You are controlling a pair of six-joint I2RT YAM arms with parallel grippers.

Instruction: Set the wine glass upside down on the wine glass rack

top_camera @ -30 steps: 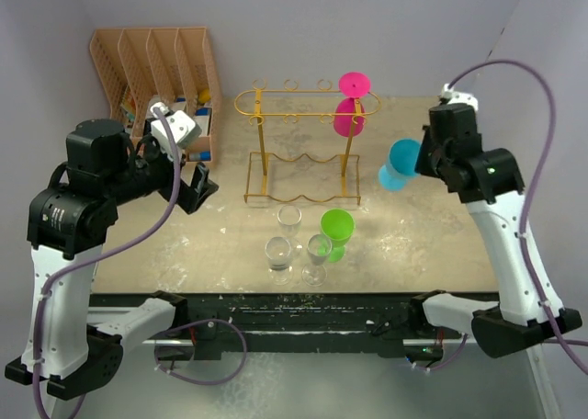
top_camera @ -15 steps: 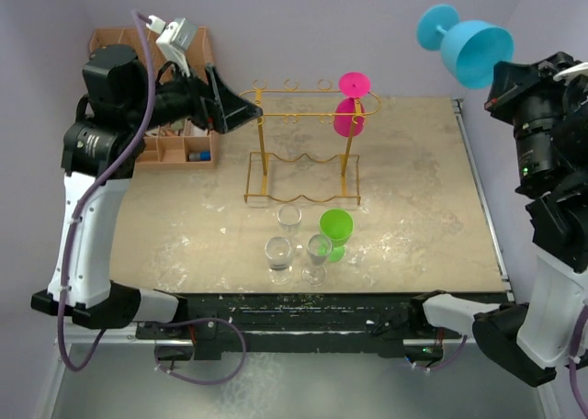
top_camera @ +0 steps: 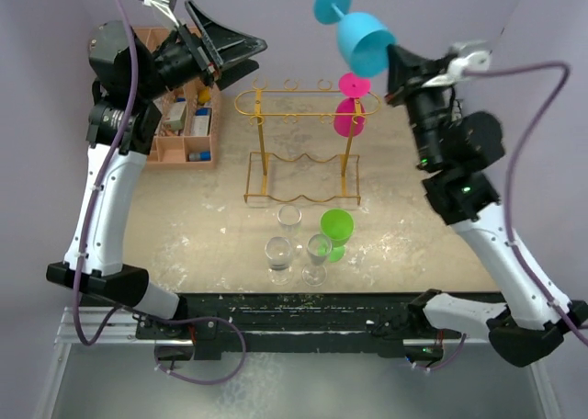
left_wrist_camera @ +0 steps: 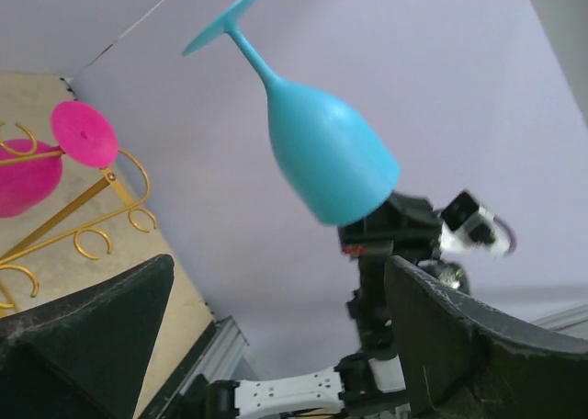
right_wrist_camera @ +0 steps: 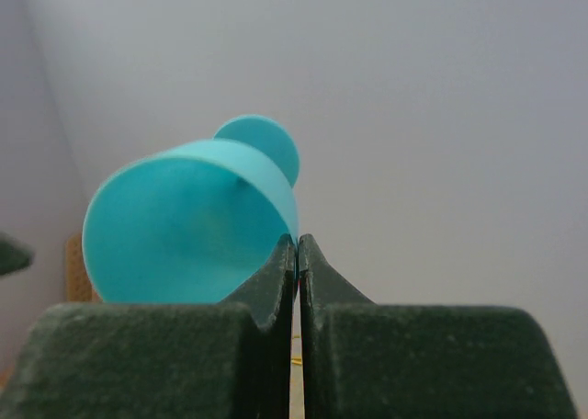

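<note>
Nearest the arm bases, three clear glasses (top_camera: 278, 254) and a green glass (top_camera: 336, 226) stand on the tabletop (top_camera: 413, 180). Behind them, the wine glass rack (top_camera: 294, 118) carries a pink glass (top_camera: 347, 116) at its right end. Higher up, the right gripper (top_camera: 393, 59) is clamped on the rim of the blue wine glass (top_camera: 363, 40), foot uppermost and tilted (likely so the foot is free to slot into a loop). The left gripper (top_camera: 257, 54), fingers apart, hangs empty above the rack's left end. Half a second ago the glass was beyond the tabletop's right edge; it has since swung in near the pink glass.
</note>
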